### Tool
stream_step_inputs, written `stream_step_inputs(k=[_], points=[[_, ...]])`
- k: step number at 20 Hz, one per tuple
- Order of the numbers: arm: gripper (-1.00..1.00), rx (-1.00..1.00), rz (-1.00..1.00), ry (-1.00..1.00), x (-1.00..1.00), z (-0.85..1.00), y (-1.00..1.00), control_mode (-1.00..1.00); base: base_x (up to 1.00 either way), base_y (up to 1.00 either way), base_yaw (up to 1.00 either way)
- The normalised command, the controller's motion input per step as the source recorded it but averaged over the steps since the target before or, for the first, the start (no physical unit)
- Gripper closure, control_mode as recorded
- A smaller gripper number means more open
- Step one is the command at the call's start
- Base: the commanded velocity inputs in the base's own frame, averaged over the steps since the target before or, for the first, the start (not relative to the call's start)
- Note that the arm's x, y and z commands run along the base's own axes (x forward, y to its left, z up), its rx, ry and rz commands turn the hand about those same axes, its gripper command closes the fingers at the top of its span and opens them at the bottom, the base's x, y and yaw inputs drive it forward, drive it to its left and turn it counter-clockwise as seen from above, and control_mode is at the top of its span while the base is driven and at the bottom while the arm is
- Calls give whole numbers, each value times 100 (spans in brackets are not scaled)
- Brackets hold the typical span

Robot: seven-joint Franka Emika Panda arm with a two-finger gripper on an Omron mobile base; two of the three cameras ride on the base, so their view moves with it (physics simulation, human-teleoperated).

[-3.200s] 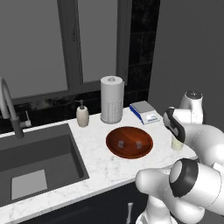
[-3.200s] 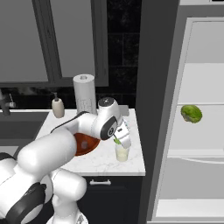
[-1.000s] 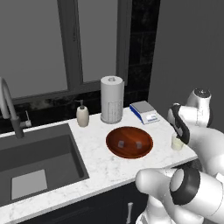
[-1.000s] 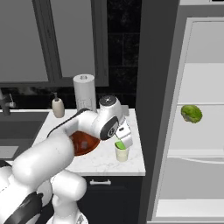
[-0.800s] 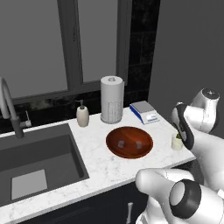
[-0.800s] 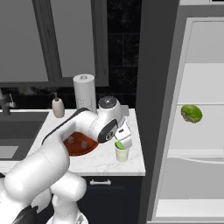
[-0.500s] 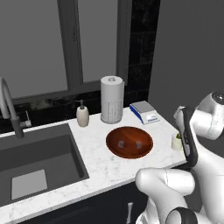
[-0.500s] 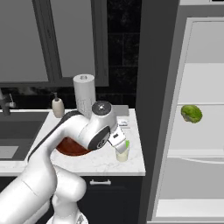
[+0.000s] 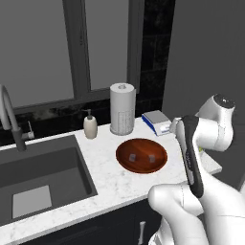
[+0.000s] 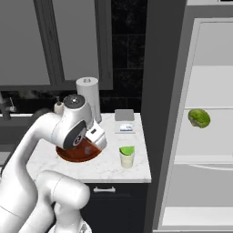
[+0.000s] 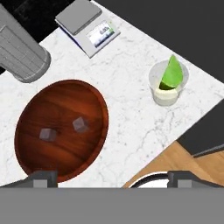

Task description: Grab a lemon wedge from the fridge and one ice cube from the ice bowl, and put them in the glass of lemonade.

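Claw (image 11: 112, 177) released, fingers spread wide, poised above the marble tabletop (image 11: 127, 103). Lemon wedge (image 11: 170, 74) sits in the glass of lemonade (image 11: 168, 84), near the tabletop's corner. Ice bowl (image 11: 61, 129) beside it holds two cubes (image 11: 80, 124). A second green fruit (image 10: 199, 118) rests on a fridge (image 10: 214, 136) shelf.

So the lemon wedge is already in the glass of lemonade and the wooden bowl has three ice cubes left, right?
Not quite: the hand view shows two ice cubes in the ice bowl, not three. The lemon wedge is indeed sitting in the glass of lemonade.
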Motion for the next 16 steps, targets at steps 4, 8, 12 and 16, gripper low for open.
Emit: stream_step_inputs(k=[4,8,12,16], points=[[-100,-15,38,22,4,4,96,-100,0,0,0],[-100,-2,34,23,34,-46,25,-100,0,0,0],[-100,-4,25,30,30,-78,0,-100,0,0,0],[-100,-4,24,19,28,-52,6,-100,0,0,0]])
